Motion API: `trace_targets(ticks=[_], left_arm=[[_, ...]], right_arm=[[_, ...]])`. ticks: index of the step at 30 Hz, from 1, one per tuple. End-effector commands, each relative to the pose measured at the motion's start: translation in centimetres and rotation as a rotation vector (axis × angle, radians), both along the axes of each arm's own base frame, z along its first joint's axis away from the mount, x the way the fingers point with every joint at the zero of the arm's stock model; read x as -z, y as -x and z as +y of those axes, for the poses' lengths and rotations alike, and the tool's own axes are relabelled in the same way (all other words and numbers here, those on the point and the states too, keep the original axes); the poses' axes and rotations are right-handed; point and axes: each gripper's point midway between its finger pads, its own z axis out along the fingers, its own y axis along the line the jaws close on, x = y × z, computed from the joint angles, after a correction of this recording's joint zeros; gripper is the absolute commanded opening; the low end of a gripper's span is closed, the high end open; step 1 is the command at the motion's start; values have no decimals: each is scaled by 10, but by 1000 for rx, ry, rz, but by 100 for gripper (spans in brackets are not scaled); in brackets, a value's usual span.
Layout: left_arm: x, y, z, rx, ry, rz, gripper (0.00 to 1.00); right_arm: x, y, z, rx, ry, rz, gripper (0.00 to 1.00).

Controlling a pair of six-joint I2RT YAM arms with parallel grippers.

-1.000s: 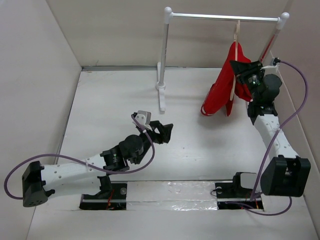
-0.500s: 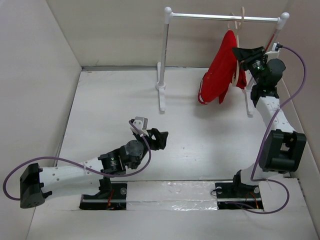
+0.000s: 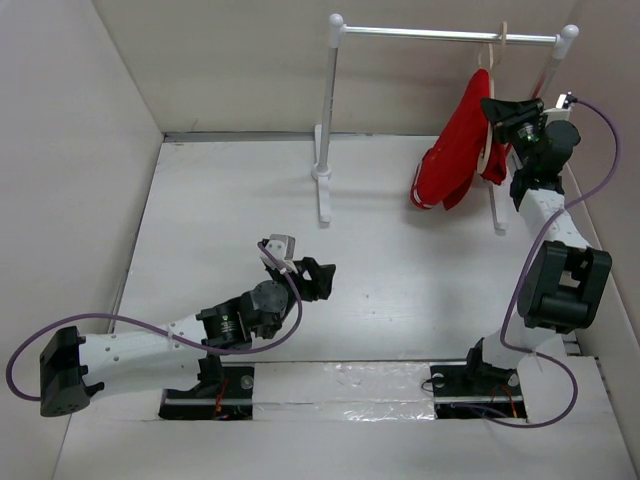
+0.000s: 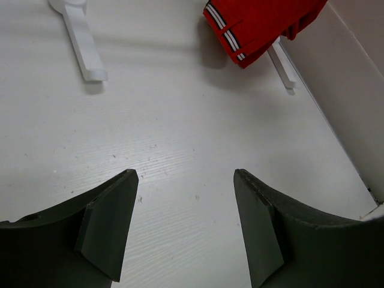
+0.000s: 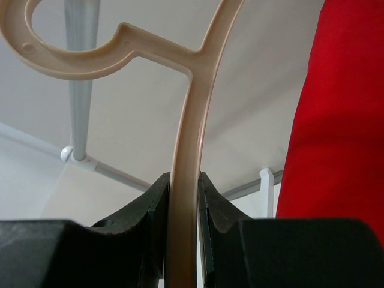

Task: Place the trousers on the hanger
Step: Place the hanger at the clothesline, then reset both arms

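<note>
The red trousers (image 3: 455, 160) hang draped over the beige hanger (image 3: 489, 110) at the right end of the white rail stand; their striped hem shows in the left wrist view (image 4: 258, 27). My right gripper (image 3: 502, 108) is shut on the hanger (image 5: 189, 150), holding it up by the rail with its hook (image 5: 72, 57) at the bar. The trousers fill the right edge of the right wrist view (image 5: 342, 120). My left gripper (image 3: 318, 280) is open and empty, low over the table middle, its fingers (image 4: 108, 231) wide apart.
The white rail stand (image 3: 330, 120) has two posts with feet on the table, the left foot (image 4: 84, 48) and right foot (image 4: 282, 63) showing ahead of the left gripper. White walls enclose the table on left, back and right.
My right gripper has moved the hanger with the trousers to the right, towards the rail's right end. The left arm came down a little, then stayed still.
</note>
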Motion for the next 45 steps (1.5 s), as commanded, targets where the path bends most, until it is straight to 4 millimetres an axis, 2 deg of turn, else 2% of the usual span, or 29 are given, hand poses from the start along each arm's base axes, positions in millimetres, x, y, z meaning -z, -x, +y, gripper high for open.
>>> trace_targets(ticks=[1, 4, 9, 15, 18, 19, 22, 23, 24, 25, 26, 28, 30, 31, 32, 33, 34, 36, 37, 38, 40, 41, 42, 43, 44, 45], left_arm=[[-10, -1, 4, -25, 34, -11, 63], [-8, -1, 8, -34, 44, -3, 63], [-18, -2, 15, -57, 48, -18, 63], [-25, -2, 24, -72, 51, -24, 63], [-22, -1, 27, -77, 54, -21, 63], [-24, -1, 28, -78, 55, -22, 63], [-28, -2, 30, -89, 50, -23, 64], [-31, -2, 30, -90, 50, -27, 64], [-36, -3, 31, -93, 54, -34, 65], [-45, -3, 31, -93, 60, -46, 65], [-50, -4, 31, -97, 63, -52, 65], [-58, -6, 33, -113, 66, -62, 66], [-69, -8, 37, -135, 65, -71, 68], [-79, -9, 39, -146, 81, -77, 69], [-81, -10, 41, -155, 75, -78, 69], [-84, -10, 43, -166, 80, -80, 70], [-89, -11, 46, -179, 89, -83, 70], [-96, -11, 53, -198, 101, -92, 72], [-98, -11, 56, -211, 105, -95, 72], [-102, -11, 60, -217, 106, -96, 72], [-111, -10, 71, -240, 130, -106, 72], [-113, -10, 75, -248, 131, -108, 72], [-118, -8, 85, -264, 154, -111, 72], [-119, -7, 89, -273, 171, -108, 72], [-113, -7, 93, -280, 164, -106, 72], [-115, -4, 99, -282, 195, -110, 72]], right_arm=[[-93, 26, -7, 17, 76, -327, 0], [-91, 20, -12, 15, 81, -316, 0], [-69, 8, -19, 27, 91, -267, 0], [-56, 3, -27, 11, 94, -274, 0], [-53, 6, -29, 18, 122, -277, 29], [-56, 10, -28, 21, 131, -282, 48], [-56, 17, -36, 57, 176, -266, 72], [-65, 26, -34, 72, 219, -288, 76], [-63, 29, -40, 95, 236, -275, 76], [-61, 30, -43, 124, 241, -249, 100], [-70, 42, -46, 157, 291, -267, 100], [-61, 49, -50, 184, 322, -240, 100], [-73, 67, -49, 214, 383, -275, 100], [-68, 71, -47, 213, 396, -266, 100], [-68, 78, -42, 205, 429, -280, 100], [-80, 93, -34, 197, 457, -321, 100], [-75, 101, -28, 182, 479, -333, 100], [-73, 119, -4, 124, 540, -374, 100], [-83, 140, 11, 104, 572, -421, 100], [-63, 147, 25, 48, 612, -417, 100], [-51, 170, 52, -34, 666, -461, 100], [-50, 196, 66, -76, 741, -519, 100], [-23, 204, 72, -117, 750, -481, 100], [-5, 212, 75, -145, 750, -431, 100], [-8, 237, 81, -118, 813, -486, 100], [17, 242, 86, -145, 813, -444, 100]])
